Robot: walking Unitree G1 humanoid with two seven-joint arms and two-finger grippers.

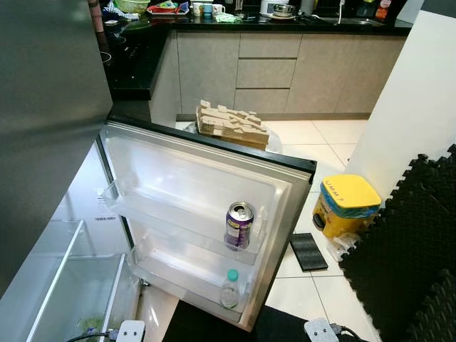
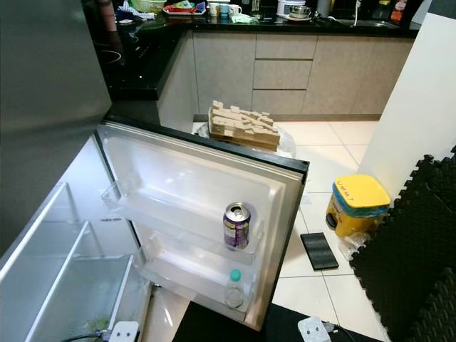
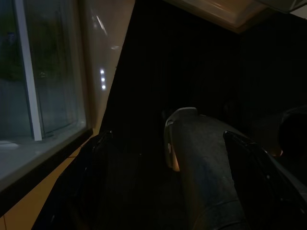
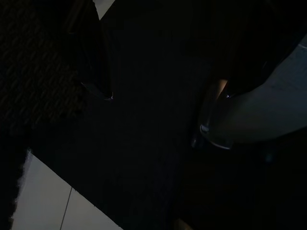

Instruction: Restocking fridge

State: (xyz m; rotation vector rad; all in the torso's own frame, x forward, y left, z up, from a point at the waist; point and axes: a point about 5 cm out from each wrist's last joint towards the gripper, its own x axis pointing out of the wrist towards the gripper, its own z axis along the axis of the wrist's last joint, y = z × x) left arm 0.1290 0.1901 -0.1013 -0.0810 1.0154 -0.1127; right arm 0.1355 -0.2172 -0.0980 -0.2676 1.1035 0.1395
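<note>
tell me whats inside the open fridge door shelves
The fridge door holds a purple can upright on its upper shelf and a clear bottle with a teal cap on the shelf below. The bottle's base is hidden by the shelf rail.

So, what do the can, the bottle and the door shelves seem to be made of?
The can looks like thin metal: a shiny silver top with a pull tab, over a purple printed side. The bottle seems clear plastic, see-through with a teal cap. The door shelves look like clear, glossy hard plastic, since the white door liner shows through them.
</note>
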